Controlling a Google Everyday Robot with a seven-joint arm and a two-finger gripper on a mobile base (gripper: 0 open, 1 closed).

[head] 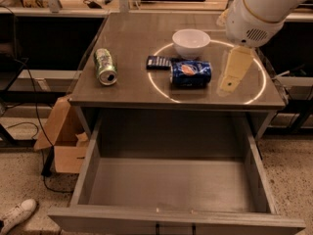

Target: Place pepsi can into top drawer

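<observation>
You see the pepsi can (pixel 190 74) lying on its side on the table (pixel 127 38), its length running left to right and its logo facing up towards the camera. It sits right of the table's middle, inside a bright ring of light (pixel 161 89) cast on the surface. Just behind it stands a white bowl (pixel 190 42), upright, and just to its left lies a flat dark-blue packet (pixel 157 61), close to the can's end; whether they touch, you cannot tell.

The gripper (pixel 230 80) hangs above the table just to the right of the pepsi can, pointing down and slightly leftward, apart from the can and holding nothing. You cannot tell from this angle how wide or narrow it is set, since only one cream-coloured face of it shows. Above it you see the white arm (pixel 264 9) coming in from the upper right corner.

Well to the left, near the table's left edge, a green-and-silver can (pixel 105 67) lies on its side with its silver end towards you.

Below the table front, the top drawer (pixel 176 185) is pulled out wide towards the camera, its grey-brown floor in plain sight and its front panel at the bottom edge of the view. The pepsi can is not in it.

On the floor to the left you see a cardboard box (pixel 61 136) with open flaps beside the table leg, and a white shoe (pixel 17 214) at the lower left corner
</observation>
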